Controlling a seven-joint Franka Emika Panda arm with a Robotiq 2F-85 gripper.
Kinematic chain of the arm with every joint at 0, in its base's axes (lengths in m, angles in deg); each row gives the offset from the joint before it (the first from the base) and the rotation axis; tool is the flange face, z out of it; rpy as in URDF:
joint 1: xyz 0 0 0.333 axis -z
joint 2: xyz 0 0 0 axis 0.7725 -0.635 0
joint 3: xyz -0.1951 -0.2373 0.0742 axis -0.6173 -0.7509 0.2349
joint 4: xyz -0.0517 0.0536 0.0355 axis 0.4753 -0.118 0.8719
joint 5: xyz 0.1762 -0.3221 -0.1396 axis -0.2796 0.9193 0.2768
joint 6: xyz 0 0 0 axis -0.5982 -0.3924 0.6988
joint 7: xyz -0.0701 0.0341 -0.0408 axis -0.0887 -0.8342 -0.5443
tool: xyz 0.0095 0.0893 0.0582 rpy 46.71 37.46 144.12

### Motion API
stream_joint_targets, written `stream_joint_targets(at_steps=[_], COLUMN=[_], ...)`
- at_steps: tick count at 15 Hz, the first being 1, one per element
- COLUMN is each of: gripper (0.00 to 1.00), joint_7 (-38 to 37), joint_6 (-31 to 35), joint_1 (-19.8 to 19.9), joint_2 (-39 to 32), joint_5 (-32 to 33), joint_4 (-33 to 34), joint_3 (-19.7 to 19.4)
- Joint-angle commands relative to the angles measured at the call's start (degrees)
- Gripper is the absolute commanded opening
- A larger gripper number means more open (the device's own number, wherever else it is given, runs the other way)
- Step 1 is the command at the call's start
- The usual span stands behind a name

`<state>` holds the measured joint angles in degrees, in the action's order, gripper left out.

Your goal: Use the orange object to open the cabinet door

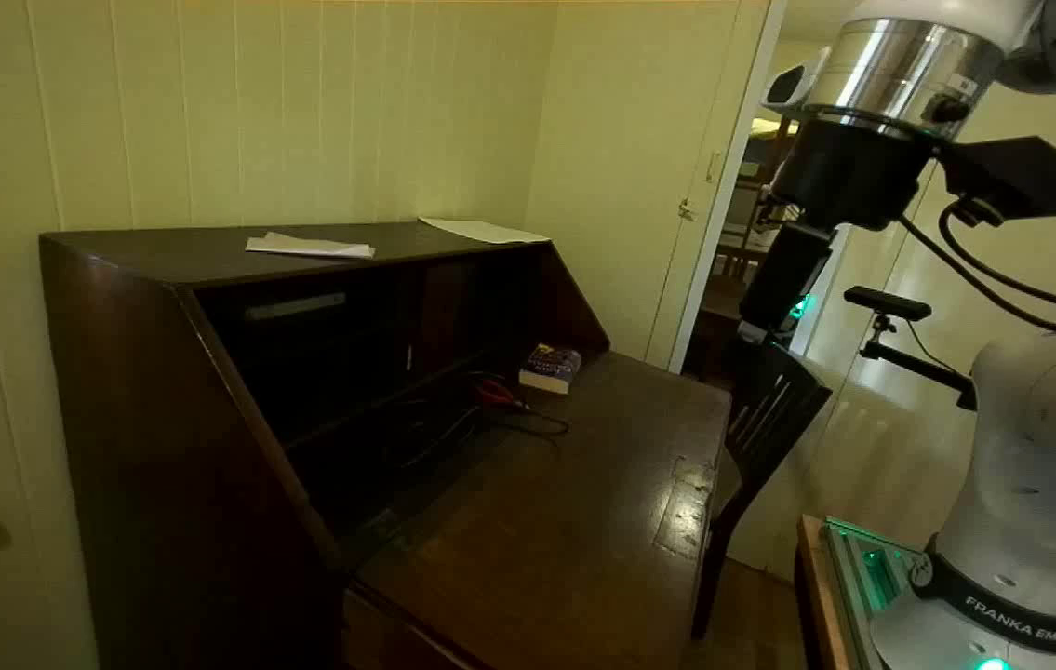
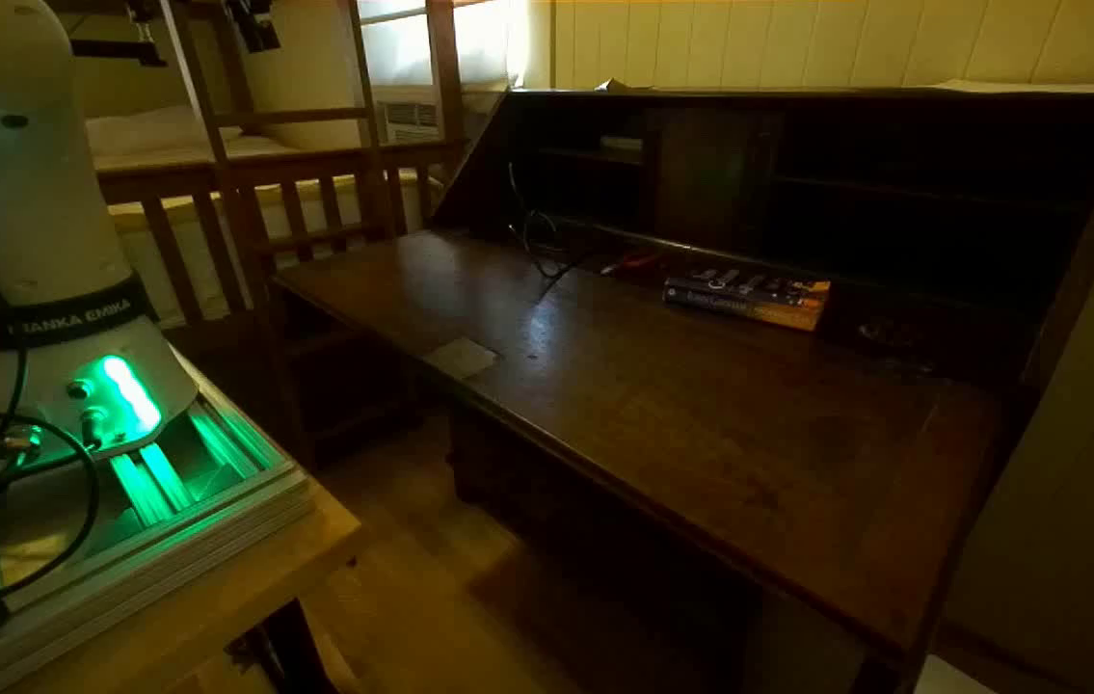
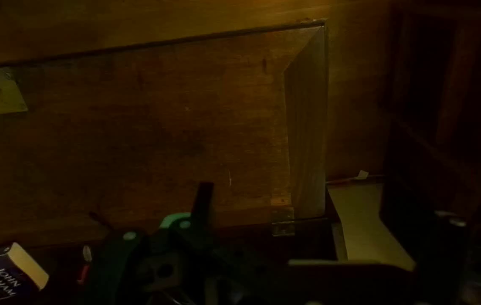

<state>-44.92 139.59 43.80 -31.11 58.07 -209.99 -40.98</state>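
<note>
Dark brown wood forms the cabinet door (image 1: pixel 444 312), narrow, apparently shut, set upright inside the desk (image 1: pixel 183 419). Lower and right, a reddish-orange object (image 1: pixel 495 393), likely the opener, lies among black cables (image 1: pixel 439 441) near the book (image 1: pixel 550 368); lifted carelessly, it could snag a cable and drag, or bump the book. Farthest right, the gripper (image 1: pixel 753 330) hangs high, well apart from both, fingers spread, nothing visible between them. The door's long axis runs vertically, its face outward; the object's heading I can't make out.
</note>
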Motion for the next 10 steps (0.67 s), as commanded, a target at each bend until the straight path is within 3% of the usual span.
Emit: stream_joint_targets(at_steps=[1, 5, 9, 10], gripper=[1.0, 1.0, 1.0, 1.0], joint_7=[-0.2, 2.5, 18.0, 22.9], joint_6=[-0.1, 2.0, 3.1, 2.9], joint_1=[-0.4, 0.6, 1.8, 0.2], joint_2=[-0.1, 1.1, 1.3, 0.3], joint_5=[0.3, 2.1, 3.7, 5.7], joint_4=[0.1, -1.4, -1.4, -0.5], joint_3=[-0.3, -2.6, -14.5, -19.9])
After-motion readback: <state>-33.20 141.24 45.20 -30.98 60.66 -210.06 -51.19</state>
